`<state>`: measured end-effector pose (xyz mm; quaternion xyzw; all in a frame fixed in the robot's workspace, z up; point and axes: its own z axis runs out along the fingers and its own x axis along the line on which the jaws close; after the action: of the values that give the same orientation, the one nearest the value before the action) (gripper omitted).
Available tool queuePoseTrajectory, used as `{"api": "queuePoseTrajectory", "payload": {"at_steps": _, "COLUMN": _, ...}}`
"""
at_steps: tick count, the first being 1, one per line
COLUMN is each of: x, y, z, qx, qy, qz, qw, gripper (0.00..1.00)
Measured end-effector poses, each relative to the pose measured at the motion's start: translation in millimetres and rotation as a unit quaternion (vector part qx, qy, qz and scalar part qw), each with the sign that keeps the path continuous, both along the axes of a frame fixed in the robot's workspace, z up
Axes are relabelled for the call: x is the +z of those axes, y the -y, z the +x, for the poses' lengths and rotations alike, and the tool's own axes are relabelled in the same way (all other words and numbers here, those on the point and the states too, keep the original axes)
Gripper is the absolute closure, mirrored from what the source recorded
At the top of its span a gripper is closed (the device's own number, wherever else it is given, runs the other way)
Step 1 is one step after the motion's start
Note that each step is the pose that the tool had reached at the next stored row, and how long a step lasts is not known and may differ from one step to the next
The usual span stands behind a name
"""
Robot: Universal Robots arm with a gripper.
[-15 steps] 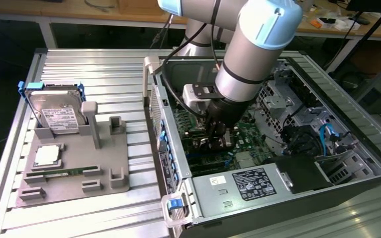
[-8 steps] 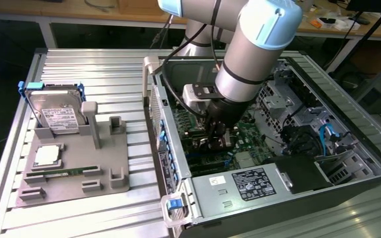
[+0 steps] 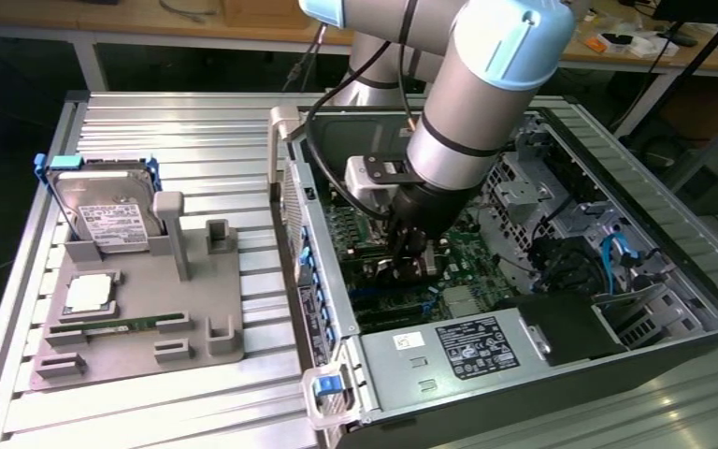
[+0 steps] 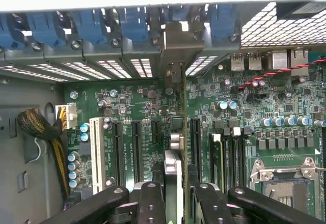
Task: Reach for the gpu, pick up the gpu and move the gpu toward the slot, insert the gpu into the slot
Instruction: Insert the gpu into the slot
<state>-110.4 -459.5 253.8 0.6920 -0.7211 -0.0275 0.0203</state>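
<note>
In the exterior view the end effector [image 3: 407, 265] reaches down into the open computer case [image 3: 658, 234], which lies at the table's [image 3: 184, 122] edge on that view's right, above the motherboard [image 3: 471, 253]. The wrist view shows what that angle hides: the black fingers [image 4: 153, 203] are clamped on the gpu [image 4: 175, 147], held edge-on and upright over the motherboard's expansion slots [image 4: 136, 150], its metal bracket [image 4: 181, 43] up against the case's rear slot openings. On the table's other side, a grey fixture [image 3: 147, 318] carries a hard drive [image 3: 107, 220] and a memory stick [image 3: 116, 326].
</note>
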Motion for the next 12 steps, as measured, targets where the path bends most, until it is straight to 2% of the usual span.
{"api": "queuePoseTrajectory", "payload": {"at_steps": 12, "x": 0.2, "y": -0.2, "z": 0.0, "qx": 0.007, "qy": -0.0001, "qz": -0.0002, "qw": 1.0000, "gripper": 0.73}}
